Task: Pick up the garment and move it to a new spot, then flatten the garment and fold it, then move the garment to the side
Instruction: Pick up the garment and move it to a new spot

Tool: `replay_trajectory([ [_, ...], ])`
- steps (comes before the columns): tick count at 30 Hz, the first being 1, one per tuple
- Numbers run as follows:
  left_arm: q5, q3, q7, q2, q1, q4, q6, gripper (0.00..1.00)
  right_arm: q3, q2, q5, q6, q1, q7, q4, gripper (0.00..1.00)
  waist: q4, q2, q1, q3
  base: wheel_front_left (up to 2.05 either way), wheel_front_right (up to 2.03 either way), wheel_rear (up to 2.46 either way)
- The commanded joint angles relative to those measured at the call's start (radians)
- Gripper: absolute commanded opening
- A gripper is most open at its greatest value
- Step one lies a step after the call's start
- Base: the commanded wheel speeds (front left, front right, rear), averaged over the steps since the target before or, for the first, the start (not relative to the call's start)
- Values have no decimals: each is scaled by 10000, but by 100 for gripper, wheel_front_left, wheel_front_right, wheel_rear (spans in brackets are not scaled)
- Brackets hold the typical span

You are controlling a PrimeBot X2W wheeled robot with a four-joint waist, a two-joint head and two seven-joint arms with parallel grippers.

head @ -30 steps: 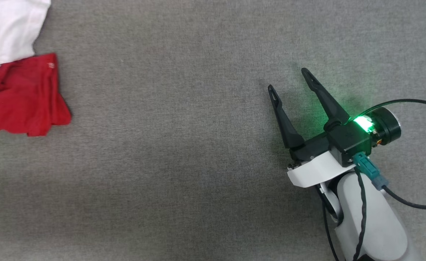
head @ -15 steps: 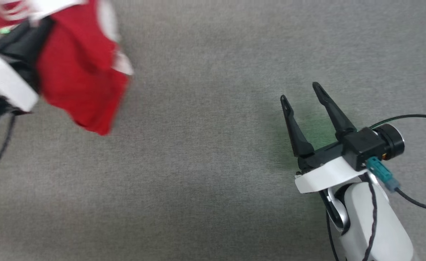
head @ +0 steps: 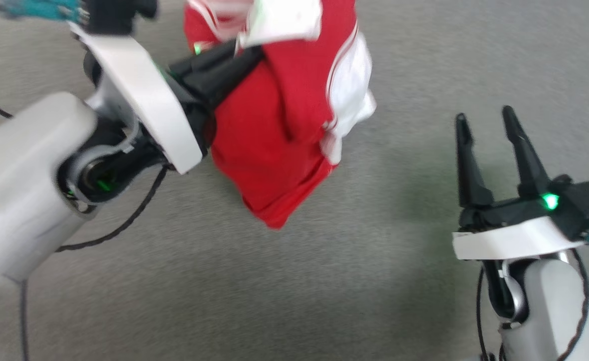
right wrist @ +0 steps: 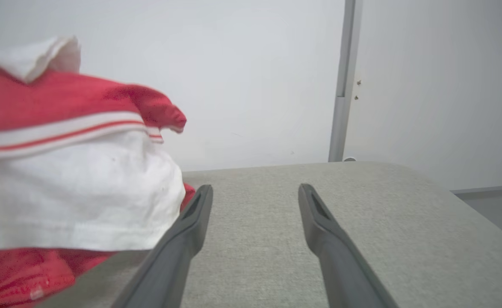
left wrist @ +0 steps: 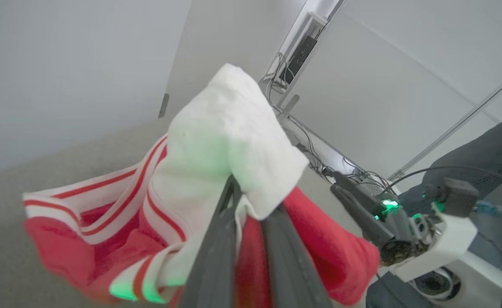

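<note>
Shows the garment [head: 274,150], bunched red and white, hanging over the grey table [head: 324,301] at upper centre, pinched in the nearly closed left gripper [head: 234,60]. Shows the right gripper [head: 485,118] at lower right, fingers spread wide, empty, apart from the cloth.

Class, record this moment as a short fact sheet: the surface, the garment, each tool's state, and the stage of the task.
Surface: grey fabric-covered tabletop
Item: garment, red with white striped parts, bunched, hanging from the left tool
Left arm: left tool shut on the garment's upper folds
Right arm: right tool open, empty, apart from the garment, to its right
Stage: garment picked up; not yet flattened or folded
</note>
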Motion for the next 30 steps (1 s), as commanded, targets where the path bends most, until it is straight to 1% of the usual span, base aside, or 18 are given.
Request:
replay_trajectory([
  [1,151,-102,61,49,94,214,18,0,-64,11,98,-7,103,-7,-70,100,-573,0,0,285,0,0,0],
  [3,225,-418,138,-116,259,858,18,0,-183,13,393,-7,198,-7,-180,100,-972,0,0,428,0,0,0],
  [5,261,-660,272,-64,386,1494,18,0,-247,13,605,-7,311,-7,-244,100,-1351,0,0,571,0,0,0],
  [8,474,-972,576,258,533,2339,19,0,-223,15,913,-7,483,-7,-364,100,-1808,0,0,766,0,0,0],
  [10,799,-1152,867,528,597,2753,19,0,-162,16,1054,-7,596,-7,-454,100,-2043,0,0,895,0,0,0],
  [13,1539,-1395,1576,947,820,3145,23,0,-39,15,1246,-7,761,-7,-539,100,-2276,0,0,1047,0,0,0],
  [14,1908,-1523,2101,1174,1015,3353,38,0,25,13,1357,-7,798,-7,-583,100,-2374,0,0,1150,0,0,0],
  [15,2064,-1587,2336,1265,1118,3405,59,0,54,13,1394,-7,807,-7,-630,100,-2406,0,0,1206,0,0,0],
  [17,2410,-1685,2713,1340,1302,3481,95,0,117,13,1454,-7,821,-7,-691,100,-2442,0,0,1295,0,0,0],
  [20,2794,-1789,3003,1359,1506,3512,104,0,217,12,1433,-7,728,-7,-757,100,-2424,0,0,1377,0,0,0],
  [21,2919,-1804,3046,1322,1530,3503,104,7,220,12,1394,-7,671,-7,-775,100,-2378,0,0,1390,0,0,0],
  [23,3067,-1816,2979,1262,1494,3487,104,45,206,12,1278,-7,577,-7,-779,100,-2225,0,0,1342,0,0,0],
  [24,3132,-1810,2839,1231,1432,3408,104,95,181,10,1199,-7,565,-7,-765,100,-2121,0,0,1290,0,0,0],
  [25,3095,-1791,2628,1185,1356,3328,96,100,157,10,1093,-7,538,-7,-728,100,-2003,0,0,1223,0,0,0],
  [27,3160,-1691,2145,1038,1174,3180,92,100,75,10,815,-7,438,-7,-587,100,-1674,0,0,1003,0,0,0],
  [30,2614,-1519,964,780,933,3159,52,100,-18,9,291,-7,318,-7,-321,100,-1107,0,0,562,0,0,0],
])
